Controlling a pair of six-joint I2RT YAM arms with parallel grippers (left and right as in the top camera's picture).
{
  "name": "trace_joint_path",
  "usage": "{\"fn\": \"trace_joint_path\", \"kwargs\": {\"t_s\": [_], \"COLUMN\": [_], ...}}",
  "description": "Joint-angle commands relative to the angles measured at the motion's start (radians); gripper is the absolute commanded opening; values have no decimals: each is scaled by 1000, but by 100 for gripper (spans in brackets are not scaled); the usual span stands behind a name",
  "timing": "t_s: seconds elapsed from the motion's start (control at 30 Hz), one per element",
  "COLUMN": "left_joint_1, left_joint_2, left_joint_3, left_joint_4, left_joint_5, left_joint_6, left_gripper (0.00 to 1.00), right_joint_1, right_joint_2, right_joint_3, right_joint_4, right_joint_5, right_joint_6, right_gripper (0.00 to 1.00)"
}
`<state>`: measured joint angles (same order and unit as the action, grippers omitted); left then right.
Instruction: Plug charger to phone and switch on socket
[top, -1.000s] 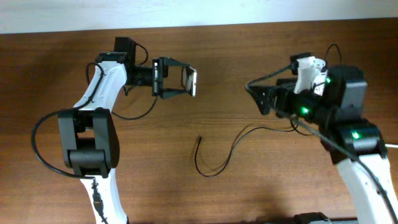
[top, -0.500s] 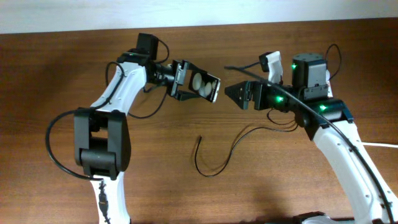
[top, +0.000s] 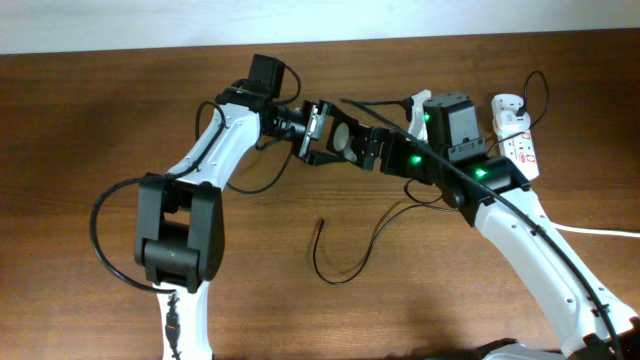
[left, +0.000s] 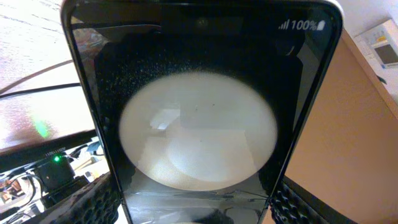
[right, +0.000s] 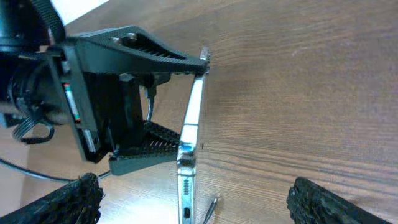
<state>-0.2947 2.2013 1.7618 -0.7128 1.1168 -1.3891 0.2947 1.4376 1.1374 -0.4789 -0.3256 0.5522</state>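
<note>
**Two claws at the phone, charger loose on the table**

Two claws sit close together above the table. The left claw pinches the phone by its edges, raised off the wood. The right claw, fingers spread wide, is just beside the phone and sees it edge-on. The charger lies curled on the table below them, its tip free. The socket lies far right, beside the right arm.

Glossy black phone clamped in the left end effector. Charger lies slack on the counter, well apart from it. White socket farther off.
</note>
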Motion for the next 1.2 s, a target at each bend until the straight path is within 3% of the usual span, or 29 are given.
{"fn": "trace_joint_path", "kwargs": {"t_s": [0.0, 0.13, 0.27, 0.4, 0.63, 0.83, 1.0, 1.17], "left_joint_1": [-19, -36, -60, -64, -79, -79, -79, -79], "left_joint_2": [3, 3, 3, 3, 3, 3, 3, 3], "left_joint_3": [18, 18, 18, 18, 18, 18, 18, 18], "left_joint_4": [5, 5, 5, 5, 5, 6, 6, 5], "left_joint_5": [37, 37, 30, 12, 20, 46, 46, 45], "left_joint_6": [-10, -10, -10, -10, -10, -10, -10, -10], "left_gripper": [0, 0, 0, 0, 0, 0, 0, 0], "right_joint_1": [7, 7, 7, 7, 7, 7, 7, 7], "right_joint_2": [37, 58, 58, 58, 58, 58, 58, 58], "right_joint_3": [22, 22, 22, 22, 22, 22, 22, 22], "right_joint_4": [-1, -1, -1, 0, -3, -4, -4, -4], "right_joint_5": [24, 24, 47, 51, 50, 50, 50, 50], "right_joint_6": [33, 32, 2, 0, -24, -24, -24, -24], "right_gripper": [98, 99, 91, 55, 33, 19, 15, 4]}}
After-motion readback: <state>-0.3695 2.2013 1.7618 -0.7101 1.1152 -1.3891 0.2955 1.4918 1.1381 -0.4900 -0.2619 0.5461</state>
